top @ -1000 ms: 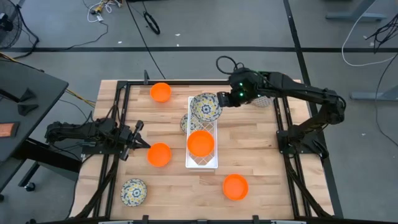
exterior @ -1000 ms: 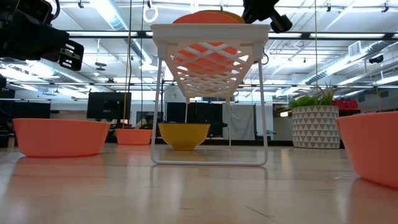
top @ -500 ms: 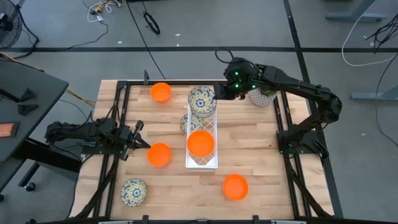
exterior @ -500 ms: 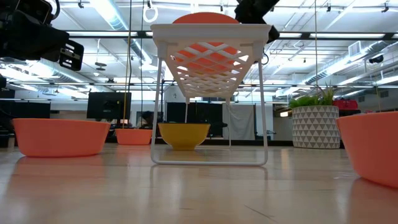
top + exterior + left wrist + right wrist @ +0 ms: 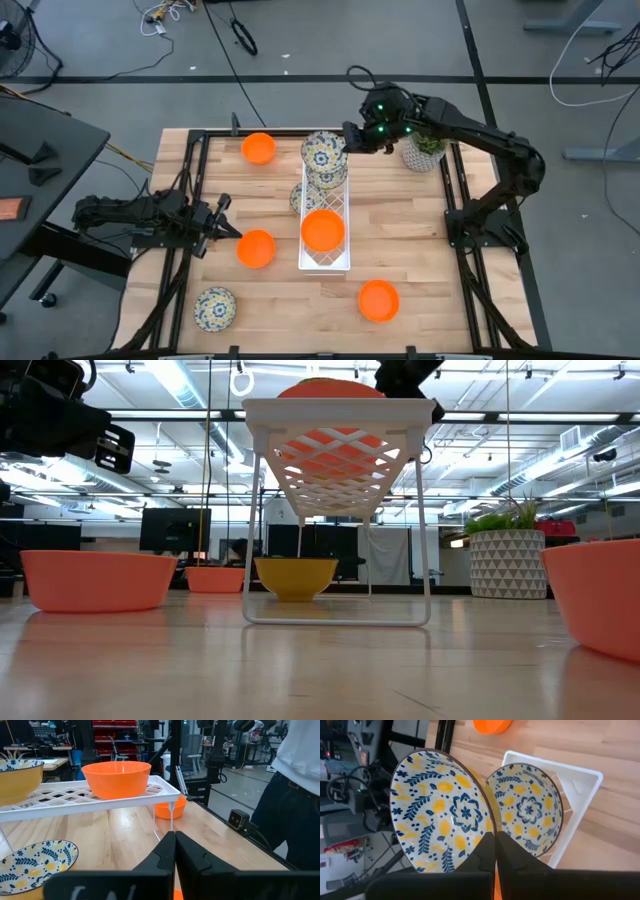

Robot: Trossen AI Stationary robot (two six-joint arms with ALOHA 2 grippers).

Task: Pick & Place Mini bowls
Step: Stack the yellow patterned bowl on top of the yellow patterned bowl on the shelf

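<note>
My right gripper [image 5: 347,137] is shut on a white floral mini bowl [image 5: 322,153] above the far end of the white rack [image 5: 340,262]. On the rack sit a second floral bowl [image 5: 525,810] and an orange bowl [image 5: 323,230]. A third floral bowl [image 5: 296,196] rests on the table, partly under the rack's left side. Orange bowls [image 5: 258,148], [image 5: 256,248], [image 5: 378,300] and a floral bowl [image 5: 214,308] stand on the table by their bases. My left gripper [image 5: 232,232] waits shut at the table's left. My right gripper pinches the floral bowl's rim [image 5: 488,827] between its two fingers, coming slanting down from the table's right. The bowl is lifted clear of the rack and tipped, its patterned inside turned toward the wrist camera.
A potted green plant [image 5: 425,150] stands at the far right, just behind my right arm. Dark frame rails [image 5: 195,180] run along the table's left and right sides. A person in a white top [image 5: 300,750] stands beyond the table.
My right gripper has carried the floral bowl toward the table's far edge and slightly left, still over the rack's far end, rolling a little. The bowl stays lifted in the shut fingers.
</note>
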